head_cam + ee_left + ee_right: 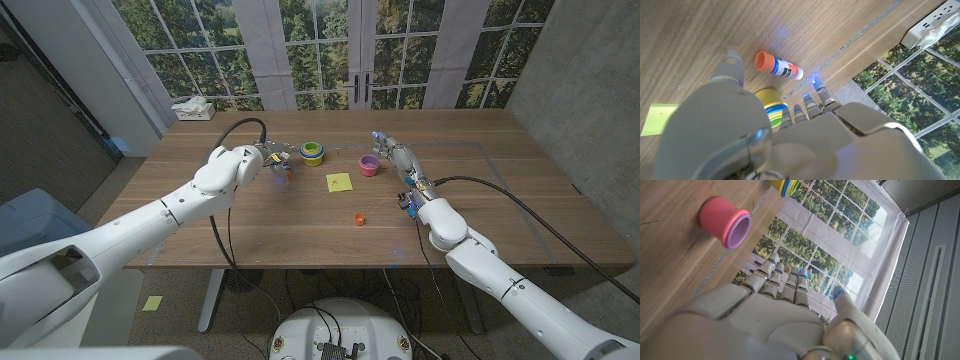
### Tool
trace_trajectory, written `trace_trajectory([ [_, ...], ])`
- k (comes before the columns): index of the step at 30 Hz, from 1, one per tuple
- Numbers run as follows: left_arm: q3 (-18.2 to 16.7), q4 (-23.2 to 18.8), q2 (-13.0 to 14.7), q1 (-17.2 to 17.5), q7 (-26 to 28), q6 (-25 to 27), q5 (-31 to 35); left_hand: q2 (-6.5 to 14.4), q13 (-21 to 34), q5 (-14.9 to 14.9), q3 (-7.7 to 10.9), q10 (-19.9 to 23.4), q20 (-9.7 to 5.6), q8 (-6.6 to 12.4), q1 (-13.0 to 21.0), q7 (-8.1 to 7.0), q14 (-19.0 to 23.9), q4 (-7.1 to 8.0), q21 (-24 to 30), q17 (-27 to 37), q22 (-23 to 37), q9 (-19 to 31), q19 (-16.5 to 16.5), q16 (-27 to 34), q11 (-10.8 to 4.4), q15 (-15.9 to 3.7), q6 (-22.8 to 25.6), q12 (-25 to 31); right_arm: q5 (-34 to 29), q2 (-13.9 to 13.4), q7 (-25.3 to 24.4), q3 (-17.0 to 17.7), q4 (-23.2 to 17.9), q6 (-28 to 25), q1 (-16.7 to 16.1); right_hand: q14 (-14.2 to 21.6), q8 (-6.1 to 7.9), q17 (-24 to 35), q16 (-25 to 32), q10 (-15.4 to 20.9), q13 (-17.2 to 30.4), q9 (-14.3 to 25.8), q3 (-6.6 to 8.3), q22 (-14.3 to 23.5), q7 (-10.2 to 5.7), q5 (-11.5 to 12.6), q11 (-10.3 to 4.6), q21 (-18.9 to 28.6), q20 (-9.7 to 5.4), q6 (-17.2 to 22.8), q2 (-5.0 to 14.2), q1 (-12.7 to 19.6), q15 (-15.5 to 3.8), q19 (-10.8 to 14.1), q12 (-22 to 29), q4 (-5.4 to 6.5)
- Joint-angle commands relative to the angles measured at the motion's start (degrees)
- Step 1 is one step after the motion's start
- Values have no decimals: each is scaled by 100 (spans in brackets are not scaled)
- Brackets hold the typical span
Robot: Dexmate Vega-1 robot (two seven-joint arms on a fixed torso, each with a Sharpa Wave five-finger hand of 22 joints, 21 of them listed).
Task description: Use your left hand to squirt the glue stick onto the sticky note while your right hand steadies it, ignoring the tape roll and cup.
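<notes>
Glue stick [779, 69]: white tube, orange cap.

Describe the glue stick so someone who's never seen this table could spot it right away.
On the wooden table, look just beyond the left hand, beside the yellow-and-green tape roll. The glue stick lies on its side there: a small white tube with a dark label and an orange cap, the only long, thin item nearby.

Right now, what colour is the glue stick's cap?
Orange; the glue stick shows best in the left wrist view.
</notes>
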Motion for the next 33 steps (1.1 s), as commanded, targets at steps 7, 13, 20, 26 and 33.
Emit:
trace_trajectory([
  [7,-682,-206,177,628,1323,-394,-697,385,-103,-97,-252,-2112,257,-51,-1072,208,-2166,310,-1397,-50,40,14,-1544,-20,271,426,-1920,9,-10,-4,-10,-7,-12,-30,-8,8,2,7,31,14,-2,18,-25,11,12,-20,-8,5,-58,4,75,-25,-324,20,30,-8],
  [13,-1142,-136,138,1001,2169,-765,-1571,523,-107,-78,-443,-2805,338,-44,-1808,434,-2830,601,-1884,-17,54,11,-2154,-7,382,465,-2688,18,-2,-8,4,-6,0,6,-18,-14,1,-12,9,8,-3,17,-67,11,45,-29,47,11,-53,4,-16,-32,-272,39,28,-49],
  [20,-1529,57,24,1306,2905,-1311,-2555,660,-116,-39,-563,-2947,322,12,-2303,429,-2996,858,-2093,0,61,4,-2399,41,338,458,-2778,56,23,-14,29,-4,5,25,-31,-15,-5,-38,-12,4,-5,16,-145,9,80,-41,94,14,-7,-8,-147,-78,-231,57,26,-91],
  [26,-1707,284,-99,1541,3551,-1818,-3115,663,-133,-6,-707,-2828,261,88,-2688,383,-2982,1044,-2241,-7,60,-7,-2559,76,308,402,-2575,110,31,-43,24,15,-34,35,-82,-19,-9,-48,-22,-12,-6,15,-184,9,86,-43,113,9,19,-21,-189,-113,-203,52,21,-99],
  [33,-1894,504,-246,1766,3980,-2464,-3806,581,-162,99,-971,-2586,184,193,-3226,329,-2771,1309,-2303,-32,56,-20,-2384,142,255,290,-2138,158,42,-65,16,47,-53,98,-146,-59,-18,-84,-70,-70,-11,11,-273,7,195,-45,141,9,-41,-42,-336,-190,-225,68,1,-129],
])
